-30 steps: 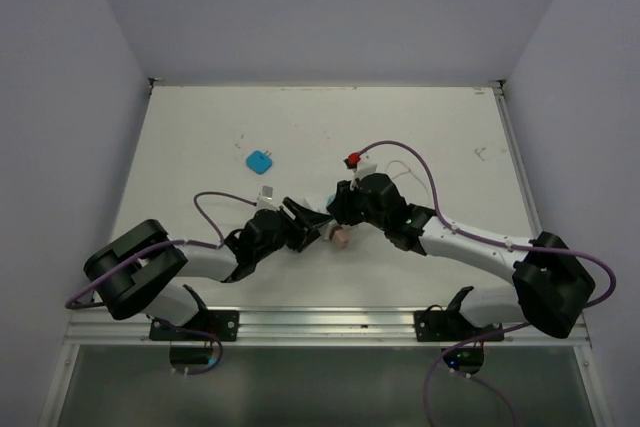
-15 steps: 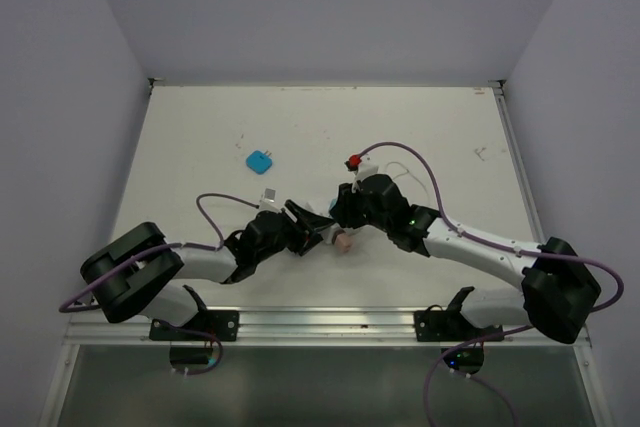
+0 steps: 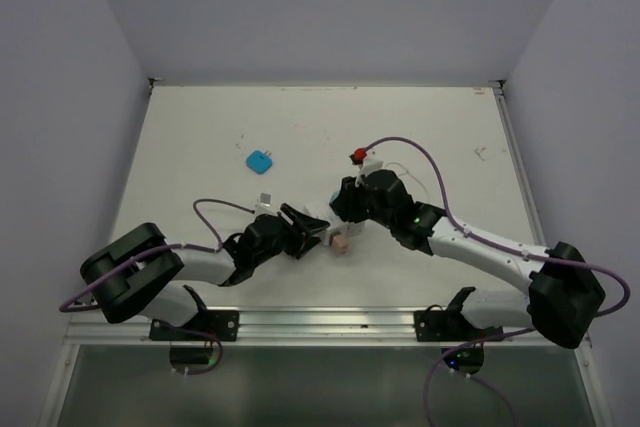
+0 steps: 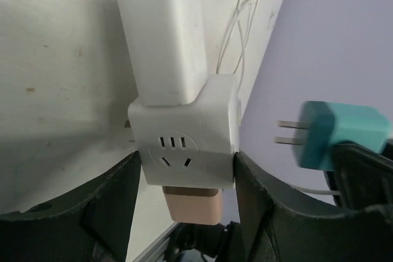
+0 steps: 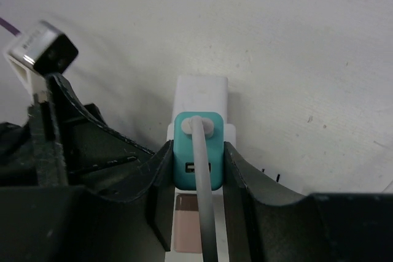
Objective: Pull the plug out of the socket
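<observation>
The white cube socket (image 4: 184, 133) sits between my left gripper's (image 4: 187, 170) fingers (image 4: 116, 194), which are shut on its sides. A white plug block (image 4: 163, 41) is in its far face and a pink plug (image 4: 190, 204) in its near face. My right gripper (image 5: 196, 164) is shut on a teal plug (image 5: 196, 151) with a white cable (image 5: 206, 213). In the left wrist view the teal plug (image 4: 338, 133) hangs to the right of the socket with its two prongs bare and apart from it. From above, the left gripper (image 3: 318, 232) and right gripper (image 3: 340, 212) are close together.
A small blue block (image 3: 260, 161) lies on the white table (image 3: 200, 127) to the far left. A thin white cable (image 3: 400, 165) loops on the table behind the right gripper. A metal rail (image 3: 330, 325) runs along the near edge.
My right gripper has moved up a little with the teal plug in it. The plug's prongs now stand out of the socket. The left gripper still holds the socket.
</observation>
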Tool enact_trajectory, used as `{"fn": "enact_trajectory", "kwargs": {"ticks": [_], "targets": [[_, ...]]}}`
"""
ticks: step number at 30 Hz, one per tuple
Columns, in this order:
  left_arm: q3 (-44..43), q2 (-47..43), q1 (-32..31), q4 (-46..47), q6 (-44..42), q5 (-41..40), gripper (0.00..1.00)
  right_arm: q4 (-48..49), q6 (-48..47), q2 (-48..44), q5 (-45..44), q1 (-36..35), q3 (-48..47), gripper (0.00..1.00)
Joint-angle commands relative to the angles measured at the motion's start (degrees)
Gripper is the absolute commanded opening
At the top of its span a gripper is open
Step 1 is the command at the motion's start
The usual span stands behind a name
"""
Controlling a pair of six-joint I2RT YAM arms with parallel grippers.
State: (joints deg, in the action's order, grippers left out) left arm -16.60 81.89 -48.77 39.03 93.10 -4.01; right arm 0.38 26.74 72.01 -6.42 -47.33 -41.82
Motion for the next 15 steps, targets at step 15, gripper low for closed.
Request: {"fn": "enact_trajectory", "kwargs": {"ticks": [15], "targets": [[2.98,0.38,0.79,-16.61,-3.36,-8.03,0.0,2.7,-3.27,-4.78,0.61,19.36,-9.76,0.0]]}}
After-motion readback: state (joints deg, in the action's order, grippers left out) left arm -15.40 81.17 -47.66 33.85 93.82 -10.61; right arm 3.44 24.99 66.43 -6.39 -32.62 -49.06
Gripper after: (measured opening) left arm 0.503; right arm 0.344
